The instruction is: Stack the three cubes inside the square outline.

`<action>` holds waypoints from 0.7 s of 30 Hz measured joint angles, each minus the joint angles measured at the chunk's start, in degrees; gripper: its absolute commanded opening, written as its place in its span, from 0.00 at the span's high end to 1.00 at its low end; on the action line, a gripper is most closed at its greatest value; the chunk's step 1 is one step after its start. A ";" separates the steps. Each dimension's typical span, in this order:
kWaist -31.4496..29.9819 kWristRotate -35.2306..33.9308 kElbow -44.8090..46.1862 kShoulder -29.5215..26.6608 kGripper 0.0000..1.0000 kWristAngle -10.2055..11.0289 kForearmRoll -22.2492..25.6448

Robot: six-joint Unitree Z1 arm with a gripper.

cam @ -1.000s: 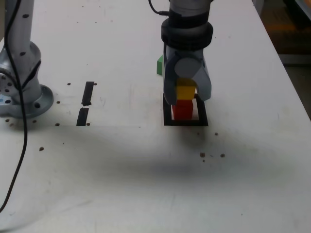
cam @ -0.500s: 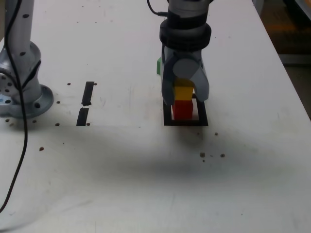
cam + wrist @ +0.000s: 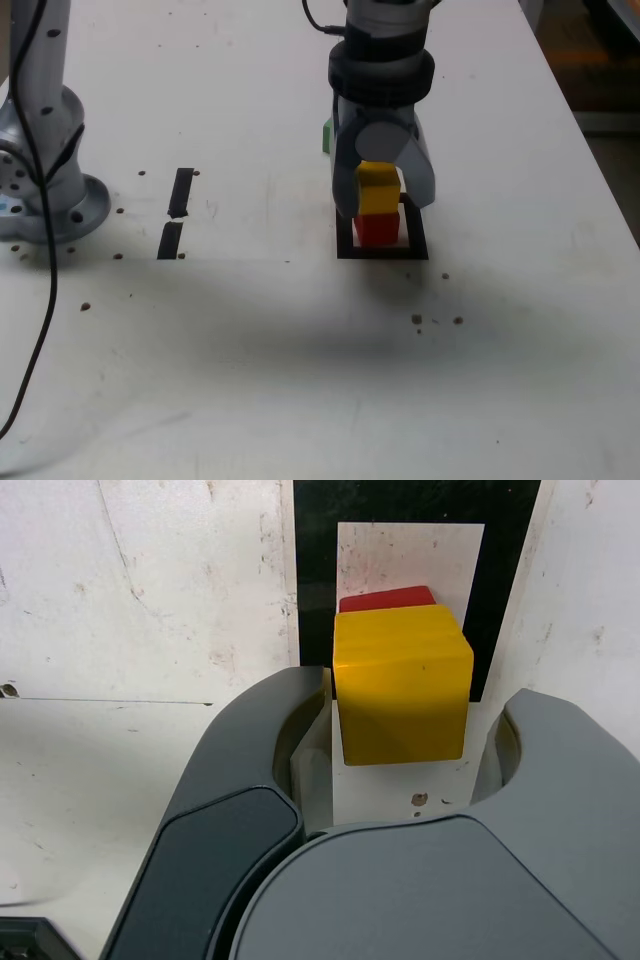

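The yellow cube (image 3: pixel 377 190) sits on the red cube (image 3: pixel 377 229) inside the square outline (image 3: pixel 380 253). My gripper (image 3: pixel 383 200) hangs straight down over the stack with a finger on either side of the yellow cube. In the wrist view the yellow cube (image 3: pixel 402 692) covers most of the red cube (image 3: pixel 387 599), and black tape of the square outline (image 3: pixel 315 580) frames them. A gap shows between the cube and one finger (image 3: pixel 540 750), so my gripper (image 3: pixel 410 695) stands slightly open around it. The green cube (image 3: pixel 327 136) lies on the table behind the gripper, mostly hidden.
The arm's grey base (image 3: pixel 45 190) stands at the exterior view's left, with a black cable (image 3: pixel 40 300) trailing toward the front. Two short black tape strips (image 3: pixel 180 192) lie between the base and the outline. The table edge (image 3: pixel 600 170) runs along the exterior view's right.
The jaws have parted a little around the yellow cube, and more of that cube shows. The arm has stayed over the stack.
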 measured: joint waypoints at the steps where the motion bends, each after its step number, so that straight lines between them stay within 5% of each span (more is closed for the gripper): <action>1: 0.00 0.01 0.03 0.00 0.37 -0.01 -0.02; 14: 0.01 -0.23 0.75 -1.18 0.28 0.48 1.60; 21: 0.08 -1.49 0.75 -7.57 0.11 3.20 7.29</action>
